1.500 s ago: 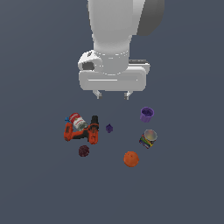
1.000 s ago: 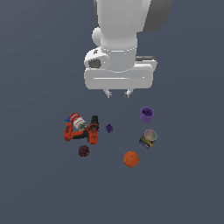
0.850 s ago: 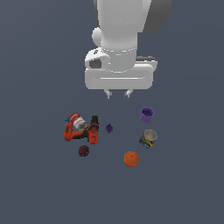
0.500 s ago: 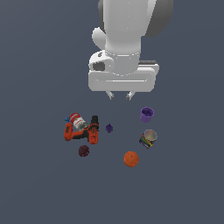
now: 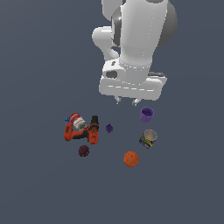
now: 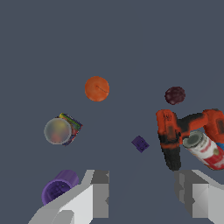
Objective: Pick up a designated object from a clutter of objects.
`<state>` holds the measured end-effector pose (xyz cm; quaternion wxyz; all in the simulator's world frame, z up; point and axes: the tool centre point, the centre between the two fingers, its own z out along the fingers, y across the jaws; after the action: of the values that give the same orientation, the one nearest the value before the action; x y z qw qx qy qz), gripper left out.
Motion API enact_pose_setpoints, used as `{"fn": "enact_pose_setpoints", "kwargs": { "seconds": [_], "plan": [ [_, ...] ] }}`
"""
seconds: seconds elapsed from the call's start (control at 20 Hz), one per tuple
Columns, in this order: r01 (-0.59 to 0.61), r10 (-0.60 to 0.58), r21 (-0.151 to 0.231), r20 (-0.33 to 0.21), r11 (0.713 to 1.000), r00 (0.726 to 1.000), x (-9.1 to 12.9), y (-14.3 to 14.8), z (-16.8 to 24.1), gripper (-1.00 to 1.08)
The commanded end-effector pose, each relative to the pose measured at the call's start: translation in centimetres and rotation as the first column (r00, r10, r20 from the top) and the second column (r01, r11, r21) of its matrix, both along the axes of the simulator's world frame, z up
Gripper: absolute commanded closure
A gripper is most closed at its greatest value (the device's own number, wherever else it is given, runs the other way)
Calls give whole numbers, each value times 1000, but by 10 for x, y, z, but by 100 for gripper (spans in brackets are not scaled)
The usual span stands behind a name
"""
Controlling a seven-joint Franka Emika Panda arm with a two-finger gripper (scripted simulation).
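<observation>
From the exterior view's left, the power drill (image 5: 81,131) and red-labelled can (image 5: 77,121) lay together, the tiny purple lump (image 5: 109,128) beside them. Your pincer (image 5: 126,101) hung open and empty above the surface (image 5: 35,183). The purple cup (image 5: 147,114) stood rightmost; you needed to shift over it, straddle its rim, then descend.

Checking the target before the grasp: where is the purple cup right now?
In the exterior view the purple cup stands on the right of the clutter, just above the striped can, below and right of the open gripper.
</observation>
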<state>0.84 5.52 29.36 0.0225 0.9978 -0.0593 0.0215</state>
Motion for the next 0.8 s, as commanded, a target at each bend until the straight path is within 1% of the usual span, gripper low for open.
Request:
{"fn": "enact_pose_setpoints", "kwargs": {
  "seconds": [0.0, 0.4, 0.75],
  "plan": [
    [23, -23, -19, 1, 1000, 1000, -2, 9, -10, -20],
    [94, -92, -74, 19, 993, 996, -10, 41, -43, -20],
    [148, -143, -111, 47, 983, 989, -20, 69, -71, -20]
  ]
}}
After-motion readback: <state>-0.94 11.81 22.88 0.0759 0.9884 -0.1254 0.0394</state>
